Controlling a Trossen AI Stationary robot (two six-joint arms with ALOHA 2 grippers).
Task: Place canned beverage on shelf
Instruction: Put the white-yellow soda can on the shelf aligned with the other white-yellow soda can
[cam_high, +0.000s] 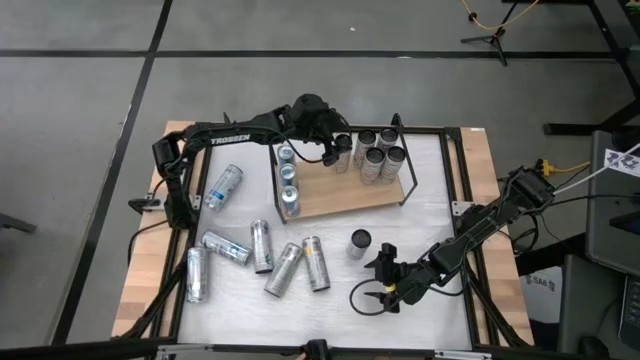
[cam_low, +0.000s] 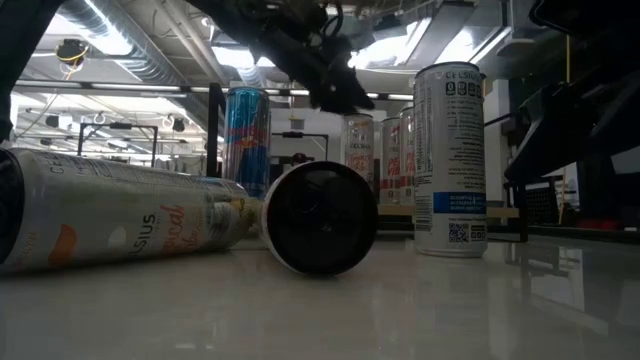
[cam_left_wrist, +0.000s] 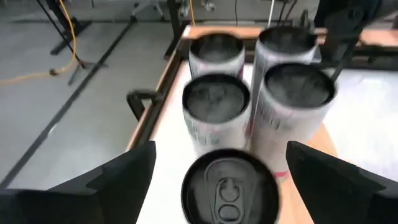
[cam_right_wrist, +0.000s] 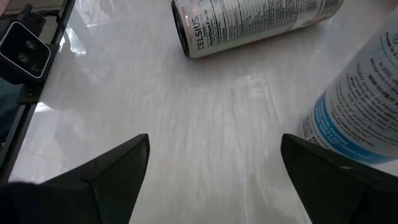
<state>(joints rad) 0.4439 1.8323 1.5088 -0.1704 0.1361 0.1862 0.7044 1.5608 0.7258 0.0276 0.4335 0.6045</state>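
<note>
In the high view, the shelf (cam_high: 340, 200) is seen on the far part of the tabletop (cam_high: 420, 300), and several cans are already placed on it: a row of three cans (cam_high: 288, 178) along its left end and a group of upright cans (cam_high: 375, 155) at its right far corner. The left gripper (cam_high: 340, 150) is held over the shelf just beside this group, while the right gripper (cam_high: 385, 285) waits near the front edge, close to one upright can (cam_high: 360, 241) on the tabletop. Six more cans (cam_high: 262, 255) are left lying on the tabletop in front and to the left of the shelf, so the task is judged as roughly half done. In the low view, a lying can (cam_low: 320, 217) and an upright can (cam_low: 449, 160) are shown in front, with the shelf cans behind. In the left wrist view, a can with a pull tab (cam_left_wrist: 229, 186) stands between the left jaws, which are wide apart and not touching it; it seems just set down. In the right wrist view, the right jaws are also apart and hold nothing, with a blue-labelled can (cam_right_wrist: 357, 118) near them.
</note>
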